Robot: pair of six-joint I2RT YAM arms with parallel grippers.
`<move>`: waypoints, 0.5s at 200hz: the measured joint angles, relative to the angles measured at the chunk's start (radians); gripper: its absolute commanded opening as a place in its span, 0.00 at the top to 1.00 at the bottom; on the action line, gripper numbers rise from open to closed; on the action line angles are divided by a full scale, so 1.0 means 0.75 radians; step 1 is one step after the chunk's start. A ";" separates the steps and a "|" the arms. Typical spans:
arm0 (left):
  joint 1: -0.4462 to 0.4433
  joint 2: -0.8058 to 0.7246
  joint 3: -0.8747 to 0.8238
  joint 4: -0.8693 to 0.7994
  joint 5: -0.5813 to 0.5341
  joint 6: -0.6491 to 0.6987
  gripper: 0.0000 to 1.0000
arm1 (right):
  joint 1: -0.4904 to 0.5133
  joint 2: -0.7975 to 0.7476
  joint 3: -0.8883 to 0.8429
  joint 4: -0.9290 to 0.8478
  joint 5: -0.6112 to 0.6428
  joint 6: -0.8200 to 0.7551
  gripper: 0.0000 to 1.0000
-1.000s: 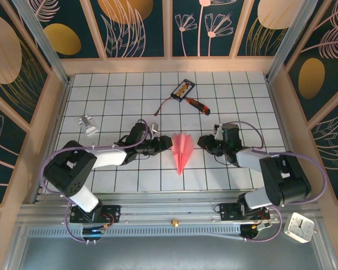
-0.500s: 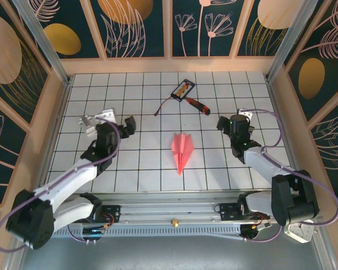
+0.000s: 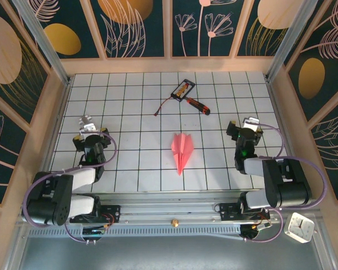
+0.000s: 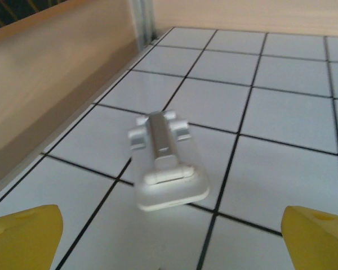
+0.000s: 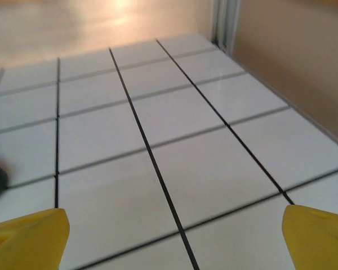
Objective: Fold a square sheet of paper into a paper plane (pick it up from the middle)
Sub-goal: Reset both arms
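**Item 1: paper plane** (image 3: 182,151). Thin pink-red paper folded into a slim dart with a raised centre ridge. It is wider at the far end and narrows to a point toward the arm bases. It lies flat on the tiled tabletop (image 3: 135,112), touched by nothing. It sits between the two grippers, well apart from each: to the right of the left gripper and to the left of the right gripper.

**Item 2: left gripper** (image 3: 92,135). Dark body with yellow finger pads (image 4: 23,235). The jaws are spread wide and hold nothing. Just ahead of the fingertips lies a small silvery-white clip-shaped piece (image 4: 166,163), glossy, with rounded edges and a central bar, not in contact.

**Item 3: right gripper** (image 3: 245,129). Same build, with yellow pads (image 5: 28,232). The jaws stand fully apart and empty, over bare glossy white tiles with black grout lines.

**Item 4: other things.** A red-handled screwdriver (image 3: 197,104) and a small black-and-orange card (image 3: 183,89) lie beyond the plane, far-left of the right gripper. A small white clock (image 3: 299,226) sits off the tiles by the right arm's base.

**Change noted.** A second earlier both grippers sat close on either side of the plane. Half a second earlier the left arm reached out diagonally. Now both arms are folded back toward their own sides. The plane, the screwdriver and the card have not shifted.
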 measured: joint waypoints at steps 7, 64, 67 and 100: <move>0.009 0.018 0.002 0.049 0.026 0.003 0.01 | -0.013 0.000 -0.009 0.048 -0.027 -0.005 0.03; 0.150 0.239 0.009 0.450 0.235 0.014 0.01 | -0.127 0.227 -0.167 0.507 -0.212 -0.026 0.01; 0.156 0.257 0.007 0.466 0.247 0.014 0.01 | -0.128 0.232 -0.167 0.506 -0.215 -0.026 0.01; 0.166 0.300 -0.009 0.526 0.353 0.024 0.01 | -0.127 0.239 -0.137 0.541 -0.224 -0.022 0.01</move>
